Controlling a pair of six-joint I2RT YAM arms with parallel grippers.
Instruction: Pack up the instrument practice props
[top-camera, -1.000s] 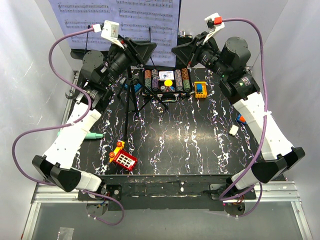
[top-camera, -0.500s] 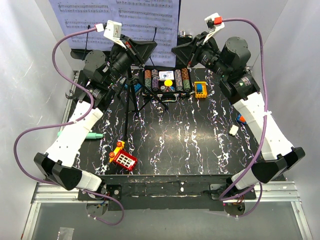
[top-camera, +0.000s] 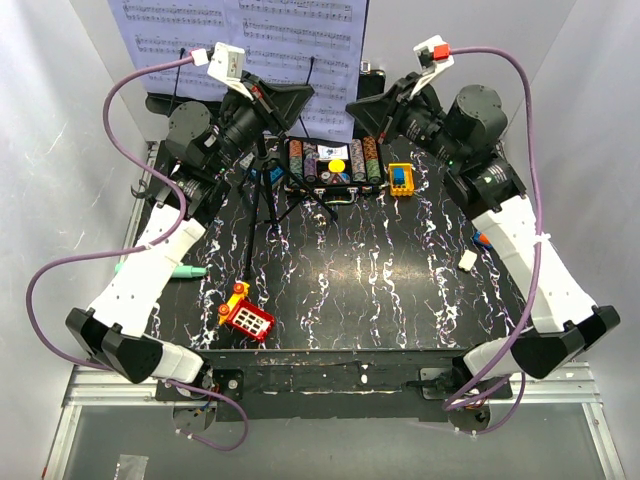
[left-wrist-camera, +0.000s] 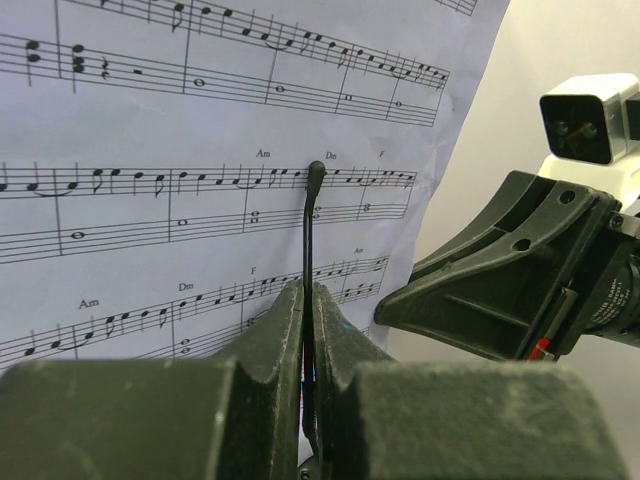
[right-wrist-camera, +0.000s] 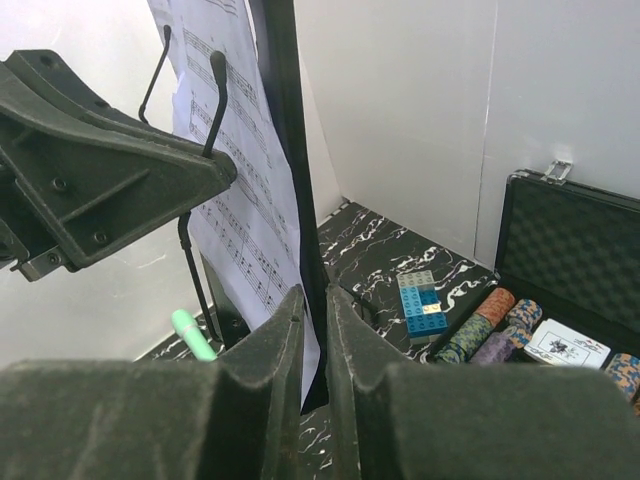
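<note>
The black music stand (top-camera: 262, 190) stands at the back of the table, with white sheet-music pages (top-camera: 240, 40) on its desk. My left gripper (top-camera: 303, 93) is shut on the stand's thin black wire page holder (left-wrist-camera: 307, 230), which rises between the jaws in front of the pages (left-wrist-camera: 150, 150). From the right, my right gripper (top-camera: 353, 106) is shut on the desk's black side edge (right-wrist-camera: 285, 140) and the page (right-wrist-camera: 255, 240) lying on it. The mint-green microphone (top-camera: 187, 271) lies on the table at the left, half hidden under the left arm, and its tip (right-wrist-camera: 192, 335) shows low in the right wrist view.
An open black case of poker chips (top-camera: 335, 163) lies below the stand, with an orange-and-blue block (top-camera: 400, 178) to its right. A blue brick (right-wrist-camera: 422, 302) lies near the case. A red-and-yellow toy (top-camera: 245, 316) sits front left. Small pieces (top-camera: 468, 260) lie at the right edge. White walls enclose the table.
My left gripper has closed onto the wire page holder. The right arm has shifted slightly right, and the pages have moved a little with it.
</note>
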